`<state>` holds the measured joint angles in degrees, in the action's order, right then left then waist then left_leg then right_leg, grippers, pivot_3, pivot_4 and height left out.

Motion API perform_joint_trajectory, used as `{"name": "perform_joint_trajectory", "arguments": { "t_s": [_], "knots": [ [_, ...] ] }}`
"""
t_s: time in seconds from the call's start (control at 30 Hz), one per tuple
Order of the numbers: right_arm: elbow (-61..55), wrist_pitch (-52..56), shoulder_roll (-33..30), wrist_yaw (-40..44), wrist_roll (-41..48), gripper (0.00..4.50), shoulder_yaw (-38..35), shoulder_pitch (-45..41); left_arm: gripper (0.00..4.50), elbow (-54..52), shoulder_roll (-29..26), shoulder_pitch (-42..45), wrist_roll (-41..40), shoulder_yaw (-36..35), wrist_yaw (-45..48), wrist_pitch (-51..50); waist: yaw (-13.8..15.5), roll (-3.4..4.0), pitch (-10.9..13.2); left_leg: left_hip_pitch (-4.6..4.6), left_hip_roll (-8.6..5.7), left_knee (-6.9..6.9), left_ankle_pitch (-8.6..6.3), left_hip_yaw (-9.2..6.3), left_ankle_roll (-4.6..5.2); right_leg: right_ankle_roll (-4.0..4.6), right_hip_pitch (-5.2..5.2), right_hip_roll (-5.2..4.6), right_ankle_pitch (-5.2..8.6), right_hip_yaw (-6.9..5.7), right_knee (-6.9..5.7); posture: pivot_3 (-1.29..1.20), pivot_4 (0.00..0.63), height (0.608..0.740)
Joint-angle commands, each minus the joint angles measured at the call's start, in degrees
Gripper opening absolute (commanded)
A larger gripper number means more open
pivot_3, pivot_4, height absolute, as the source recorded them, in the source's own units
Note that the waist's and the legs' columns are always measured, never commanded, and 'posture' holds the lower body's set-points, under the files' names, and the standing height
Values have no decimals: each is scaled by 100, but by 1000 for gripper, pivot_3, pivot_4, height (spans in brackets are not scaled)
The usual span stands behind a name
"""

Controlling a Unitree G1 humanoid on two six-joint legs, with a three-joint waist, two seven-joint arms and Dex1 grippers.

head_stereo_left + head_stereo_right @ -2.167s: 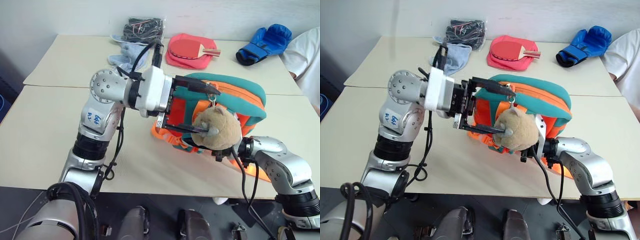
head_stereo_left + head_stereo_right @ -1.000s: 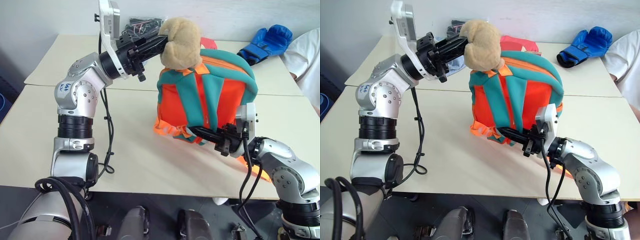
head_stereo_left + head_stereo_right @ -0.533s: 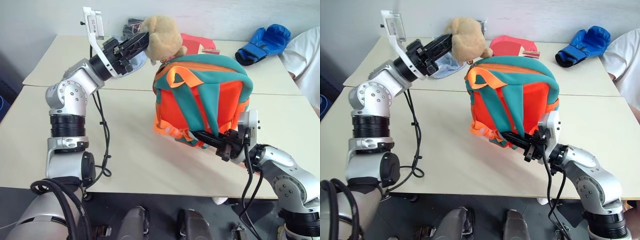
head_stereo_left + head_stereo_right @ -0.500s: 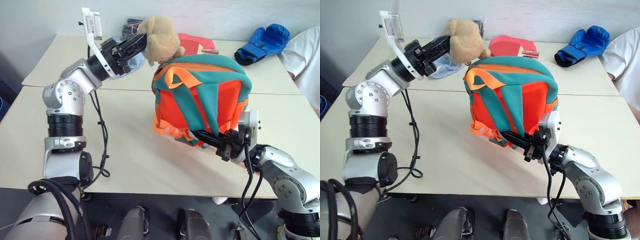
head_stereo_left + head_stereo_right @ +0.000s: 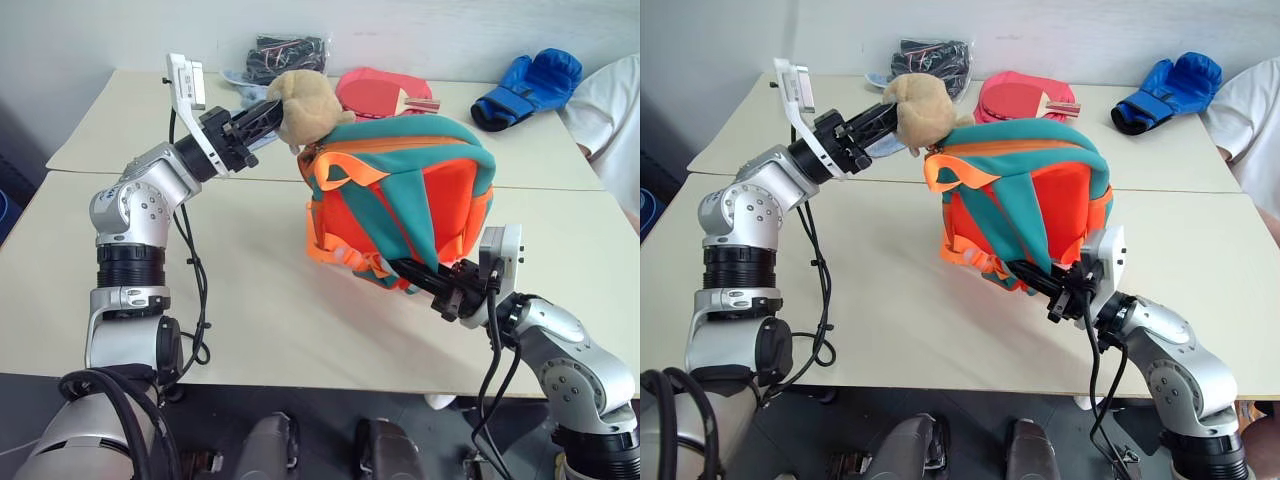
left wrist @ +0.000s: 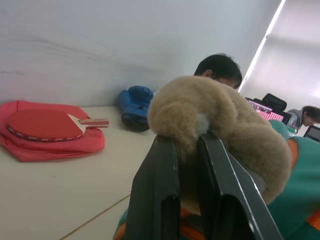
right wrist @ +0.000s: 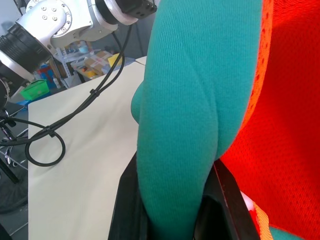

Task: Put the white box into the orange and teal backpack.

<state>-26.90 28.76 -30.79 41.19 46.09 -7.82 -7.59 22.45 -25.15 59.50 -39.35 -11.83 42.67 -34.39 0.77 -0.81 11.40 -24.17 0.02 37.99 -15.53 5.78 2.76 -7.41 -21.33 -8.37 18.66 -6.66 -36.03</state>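
Observation:
The orange and teal backpack [image 5: 410, 195] stands on the table [image 5: 250, 280], its strap side facing me and its top leaning left. Its beige plush toy [image 5: 305, 103] sticks out at the top left, and my left gripper [image 5: 268, 117] is shut on it; in the left wrist view the plush toy [image 6: 215, 117] bulges over the two black fingers [image 6: 157, 170]. My right gripper [image 5: 410, 272] is shut on a teal strap [image 7: 185, 100] at the backpack's lower edge. The white box is out of view.
Along the back of the table lie a red paddle case [image 5: 372, 100] with a paddle, a blue boxing glove [image 5: 527, 85], a black bundle in a clear bag [image 5: 287, 55] and a light blue cloth [image 5: 238, 78]. A person's white sleeve [image 5: 615, 110] is at the right.
My left gripper has closed on the plush toy and carried it back and to the left, and the backpack has gone from lying to standing. The right gripper has stayed at the strap.

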Motion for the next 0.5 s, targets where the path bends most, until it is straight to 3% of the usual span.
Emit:
{"name": "perform_joint_trajectory", "arguments": {
  "t_s": [0.03,0.1,0.23,0.5],
  "knots": [
    [-5,-62,10,21,35,0,-169,138,177,-350,-165,320,62,-305,87,547,8,0,0,0,0,0,0,0,0,0,0,0,0,0,0,0,150,740],
    [5,-55,7,23,27,0,-153,120,177,-476,-158,367,145,-147,360,730,7,0,0,-1,-1,0,0,1,0,0,-1,0,0,-1,0,0,150,740],
    [40,-23,-14,44,21,0,-114,49,1387,-783,-325,262,535,423,1111,1073,-13,0,0,0,0,-2,0,7,0,0,-3,2,0,1,0,0,150,740],
    [33,96,-125,108,17,0,-133,52,3761,-816,-1353,-574,1334,981,2778,2151,-74,1,0,0,2,-7,0,15,0,0,-11,3,0,8,0,0,150,740]
  ]
}}
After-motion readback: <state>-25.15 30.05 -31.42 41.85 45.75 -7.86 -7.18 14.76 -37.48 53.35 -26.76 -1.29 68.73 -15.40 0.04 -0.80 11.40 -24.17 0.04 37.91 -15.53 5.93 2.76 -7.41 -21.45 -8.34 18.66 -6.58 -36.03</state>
